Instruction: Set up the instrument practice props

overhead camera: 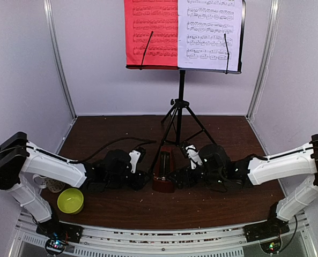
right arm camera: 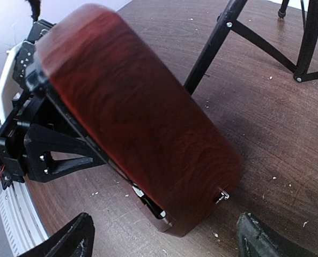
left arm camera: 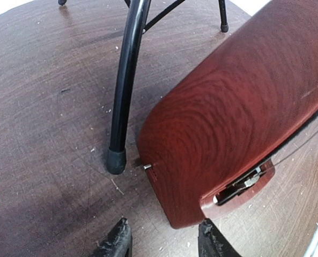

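Filling both wrist views, the metronome looks small overhead.

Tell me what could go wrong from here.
The metronome stands right beside a stand leg; a nudge from the open left gripper or right gripper might tip it or bump the leg. A knocked leg could shake the red sheet and white sheet loose.

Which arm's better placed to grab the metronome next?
Probably right: the right gripper is wide open, straddling the metronome. The left gripper is narrower and meets only a corner.
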### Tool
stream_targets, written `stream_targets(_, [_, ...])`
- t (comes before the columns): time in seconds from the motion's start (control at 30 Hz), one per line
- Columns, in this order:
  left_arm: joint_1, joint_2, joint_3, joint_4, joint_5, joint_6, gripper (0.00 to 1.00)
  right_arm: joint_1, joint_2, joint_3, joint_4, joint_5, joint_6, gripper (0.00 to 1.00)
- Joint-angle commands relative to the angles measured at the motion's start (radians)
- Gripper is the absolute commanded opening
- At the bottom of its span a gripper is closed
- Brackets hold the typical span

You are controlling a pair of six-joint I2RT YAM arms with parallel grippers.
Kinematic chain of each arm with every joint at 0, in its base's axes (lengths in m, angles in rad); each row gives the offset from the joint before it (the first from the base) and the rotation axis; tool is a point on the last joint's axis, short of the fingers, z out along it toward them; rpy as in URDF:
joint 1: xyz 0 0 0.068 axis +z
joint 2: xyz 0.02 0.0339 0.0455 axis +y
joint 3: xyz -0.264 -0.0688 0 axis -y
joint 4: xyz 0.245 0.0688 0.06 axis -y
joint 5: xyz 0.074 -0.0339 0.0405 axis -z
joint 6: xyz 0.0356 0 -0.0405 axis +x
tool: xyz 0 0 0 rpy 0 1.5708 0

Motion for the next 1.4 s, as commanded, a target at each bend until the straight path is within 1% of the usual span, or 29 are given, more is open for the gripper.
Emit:
stream_targets(0.0, [0.005, 0.020, 0.043, 0.020, -0.001, 0.023, 0.44, 0.010, -0.007, 0.013, 0.068, 0.074, 0.026, 0.94])
stream_targets(0.13, [0.005, 0.037, 0.055, 0.030, 0.004, 0.018, 0.45, 0.023, -0.009, 0.037, 0.088, 0.122, 0.031, 0.94])
stream_targets(0.4, [0.005, 0.048, 0.066, 0.030, 0.011, 0.018, 0.45, 0.027, 0.026, 0.105, 0.107, 0.139, 0.030, 0.93])
stream_targets(0.5, [0.005, 0.046, 0.064, 0.028, 0.013, 0.017, 0.45, 0.028, 0.037, 0.122, 0.107, 0.152, 0.027, 0.91])
stream_targets(0.73, [0.005, 0.045, 0.063, 0.028, 0.011, 0.021, 0.45, 0.029, 0.056, 0.131, 0.084, 0.179, 0.024, 0.79])
stream_targets(1.0, [0.005, 0.046, 0.064, 0.027, 0.011, 0.027, 0.45, 0.027, 0.032, 0.101, 0.082, 0.189, 0.017, 0.52])
stream_targets(1.13, [0.005, 0.046, 0.062, 0.028, 0.011, 0.027, 0.45, 0.028, 0.024, 0.089, 0.078, 0.188, 0.011, 0.45])
stream_targets(1.27, [0.005, 0.048, 0.061, 0.030, 0.011, 0.028, 0.45, 0.028, 0.013, 0.076, 0.081, 0.176, 0.009, 0.45])
stream_targets(1.33, [0.005, 0.048, 0.061, 0.030, 0.013, 0.028, 0.45, 0.028, 0.004, 0.069, 0.088, 0.159, 0.008, 0.50])
stream_targets(1.37, [0.005, 0.046, 0.061, 0.030, 0.013, 0.029, 0.45, 0.029, -0.001, 0.064, 0.089, 0.152, 0.009, 0.54])
